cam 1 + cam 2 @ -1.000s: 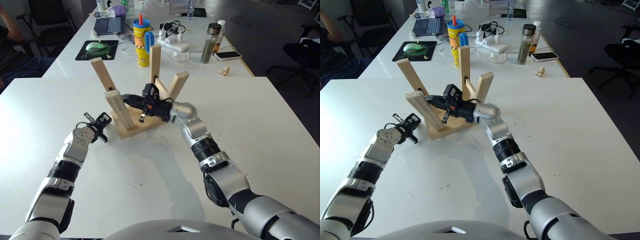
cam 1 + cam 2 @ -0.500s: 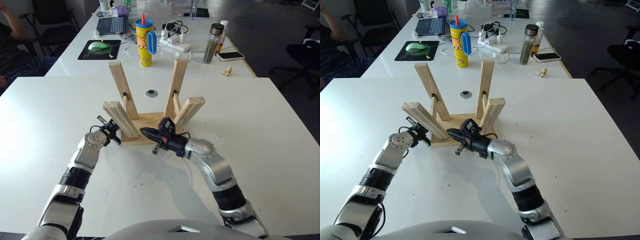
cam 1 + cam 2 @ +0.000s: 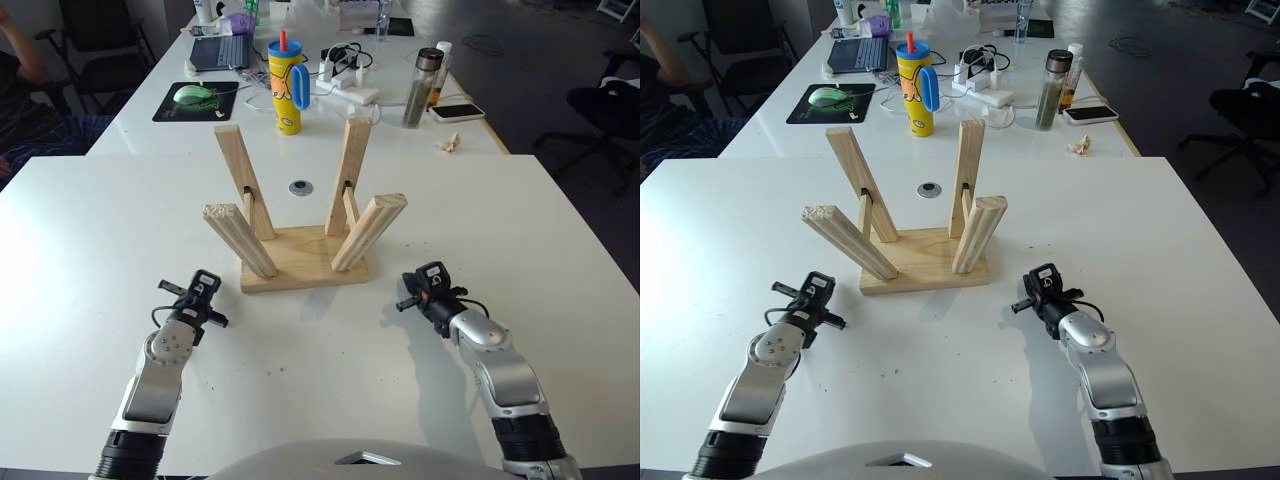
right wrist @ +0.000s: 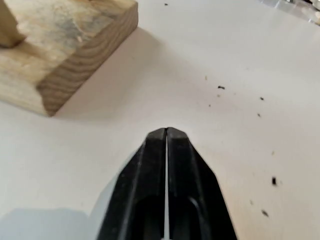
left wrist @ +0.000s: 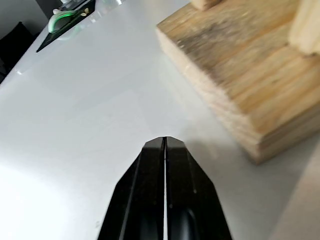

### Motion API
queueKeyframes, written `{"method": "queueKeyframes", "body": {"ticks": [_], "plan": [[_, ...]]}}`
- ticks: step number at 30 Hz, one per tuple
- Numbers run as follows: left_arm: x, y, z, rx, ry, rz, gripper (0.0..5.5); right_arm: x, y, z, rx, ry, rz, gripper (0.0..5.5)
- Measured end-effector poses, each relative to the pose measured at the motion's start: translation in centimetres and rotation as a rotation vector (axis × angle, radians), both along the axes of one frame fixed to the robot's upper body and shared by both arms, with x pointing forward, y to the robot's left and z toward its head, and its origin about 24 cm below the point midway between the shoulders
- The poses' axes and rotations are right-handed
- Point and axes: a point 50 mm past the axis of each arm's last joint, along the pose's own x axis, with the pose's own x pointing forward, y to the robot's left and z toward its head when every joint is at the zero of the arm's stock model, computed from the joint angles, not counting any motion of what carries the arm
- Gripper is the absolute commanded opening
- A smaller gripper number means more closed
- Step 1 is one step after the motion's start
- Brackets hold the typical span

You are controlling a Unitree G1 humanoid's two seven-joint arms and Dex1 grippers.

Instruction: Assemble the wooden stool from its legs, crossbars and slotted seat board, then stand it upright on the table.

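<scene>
The wooden stool (image 3: 303, 256) lies upside down on the white table (image 3: 560, 240), its seat board flat and its splayed legs (image 3: 241, 182) pointing up. A corner of the seat board (image 5: 240, 90) shows close ahead in the left wrist view, and another corner (image 4: 75, 55) in the right wrist view. My left gripper (image 3: 205, 285) is shut and empty, low over the table just left of the board. My right gripper (image 3: 425, 285) is shut and empty too, a little right of the board. Neither touches the stool.
A round cable port (image 3: 299, 187) sits in the table behind the stool. On the far table stand a yellow cup (image 3: 285, 85), a bottle (image 3: 419, 87), a phone (image 3: 457, 111), a laptop (image 3: 222, 50) and a mouse on a pad (image 3: 192, 95).
Both grippers have moved away from the stool and drawn back toward me, the right one from the board's front to its right side. The stool now rests alone.
</scene>
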Motion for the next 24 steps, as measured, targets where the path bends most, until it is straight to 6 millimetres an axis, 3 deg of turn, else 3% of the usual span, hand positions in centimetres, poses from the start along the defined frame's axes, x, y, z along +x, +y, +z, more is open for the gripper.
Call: {"method": "queueKeyframes", "body": {"ticks": [5, 8, 15, 24], "plan": [[1.5, -0.7, 0.4, -0.038, 0.088, -0.095, 0.01, 1.3, 3.5, -0.9, 0.044, 0.008, 0.100, 0.00], [2.0, -0.4, 0.7, -0.076, 0.122, -0.106, 0.01, 1.7, 4.0, -0.9, 0.049, 0.015, 0.130, 0.00], [0.9, -0.2, 1.5, -0.268, 0.224, -0.147, 0.01, 1.3, 2.6, 0.2, 0.112, 0.061, 0.154, 0.00], [-0.1, 1.2, 6.0, -0.428, 0.290, -0.187, 0.01, -0.4, 0.9, 4.6, 0.242, 0.167, 0.232, 0.00]]}}
